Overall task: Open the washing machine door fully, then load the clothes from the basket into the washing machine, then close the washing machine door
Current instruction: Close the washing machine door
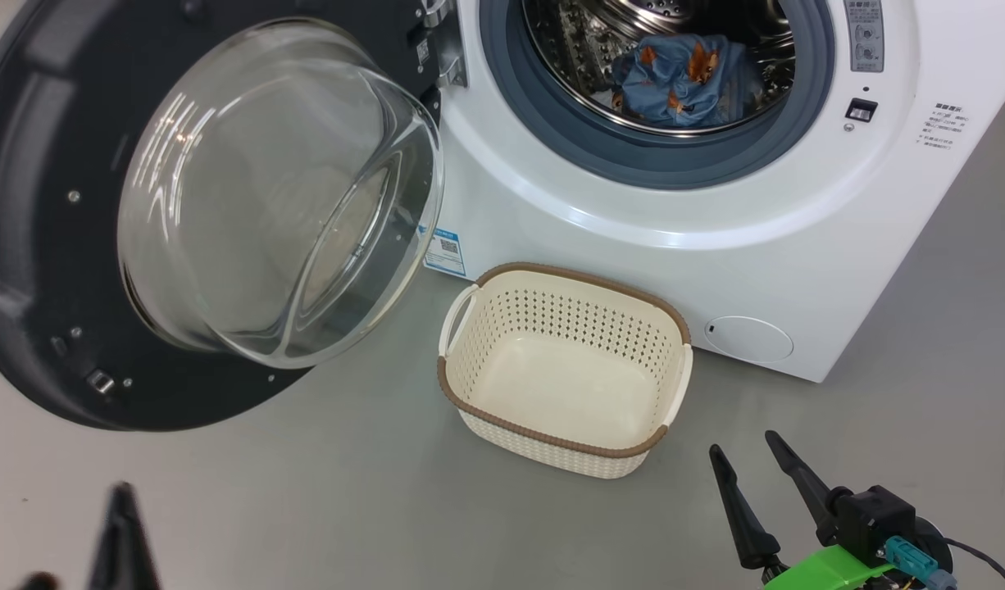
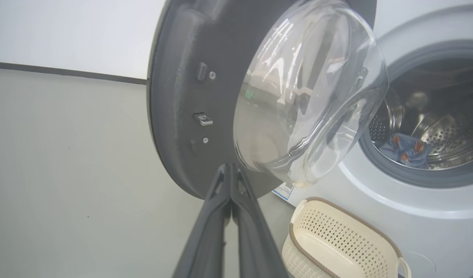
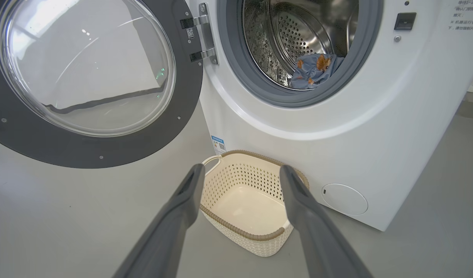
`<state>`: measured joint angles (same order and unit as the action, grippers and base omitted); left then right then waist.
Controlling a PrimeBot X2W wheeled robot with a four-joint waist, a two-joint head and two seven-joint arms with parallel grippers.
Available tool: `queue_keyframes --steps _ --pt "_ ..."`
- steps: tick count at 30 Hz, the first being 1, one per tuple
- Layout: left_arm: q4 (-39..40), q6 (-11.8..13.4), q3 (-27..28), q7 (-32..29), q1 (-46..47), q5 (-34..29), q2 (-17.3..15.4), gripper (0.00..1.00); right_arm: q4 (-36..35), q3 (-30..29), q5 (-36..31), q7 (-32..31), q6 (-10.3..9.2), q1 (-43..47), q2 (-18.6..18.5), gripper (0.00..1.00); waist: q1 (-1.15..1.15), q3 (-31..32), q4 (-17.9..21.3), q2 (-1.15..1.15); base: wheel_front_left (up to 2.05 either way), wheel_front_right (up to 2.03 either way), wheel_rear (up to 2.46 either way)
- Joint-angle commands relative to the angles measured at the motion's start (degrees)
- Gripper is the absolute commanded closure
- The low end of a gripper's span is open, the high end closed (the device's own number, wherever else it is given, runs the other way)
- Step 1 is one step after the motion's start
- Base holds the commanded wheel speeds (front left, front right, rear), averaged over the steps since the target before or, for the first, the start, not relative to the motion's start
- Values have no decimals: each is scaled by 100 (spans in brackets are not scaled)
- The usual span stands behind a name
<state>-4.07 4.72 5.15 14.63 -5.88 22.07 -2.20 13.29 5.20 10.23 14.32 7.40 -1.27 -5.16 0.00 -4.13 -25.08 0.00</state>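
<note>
Left hand point(image 2: 230, 170) pressed together, low beside the washing machine door point(image 2: 182, 116); right hand point(image 3: 241, 168) spread, angled toward the basket point(image 3: 240, 233).

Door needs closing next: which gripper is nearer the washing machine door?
Left. The left gripper, jaws shut, points at the washing machine door's lower rim; the right gripper hovers by the basket, farther off.

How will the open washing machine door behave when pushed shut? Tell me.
The washing machine door likely pivots rigidly on its metal hinge, not flexing. Its thick glass bowl suggests weight, so it may swing slowly. The smooth dark rim could let the shut left gripper slide.
</note>
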Motion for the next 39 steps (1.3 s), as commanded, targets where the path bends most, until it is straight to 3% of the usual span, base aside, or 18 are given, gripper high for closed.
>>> queue_keyframes --steps 1,6,12,18,31,35,39 --pt "191 -10 278 37 286 104 -67 100 -150 138 -18 68 9 -168 -27 0 0 -3 -5 0 0 0 0" --pt "288 -286 1067 37 689 835 -156 100 -152 127 -24 68 9 -161 -29 0 0 -15 -18 0 0 0 0" --pt "166 -464 1819 -171 1451 1664 -717 100 -158 134 -29 68 9 -174 -35 0 0 -40 0 0 0 0 0" --pt "-362 -532 2451 -845 2439 2883 -1188 100 -171 140 -19 68 9 -201 -65 0 0 -96 43 0 0 0 0" --pt "-2151 -463 3290 -2287 3869 4709 -2067 100 -208 151 -46 68 9 -293 -247 0 0 -370 269 0 0 0 0" --pt "-2437 -801 3333 -2837 3974 5135 -2213 100 -221 152 -42 68 9 -322 -333 0 0 -455 333 0 0 0 0" --pt "-2570 -929 3314 -3243 3990 5374 -2292 100 -238 162 -37 57 9 -332 -382 0 0 -506 362 0 0 0 0"
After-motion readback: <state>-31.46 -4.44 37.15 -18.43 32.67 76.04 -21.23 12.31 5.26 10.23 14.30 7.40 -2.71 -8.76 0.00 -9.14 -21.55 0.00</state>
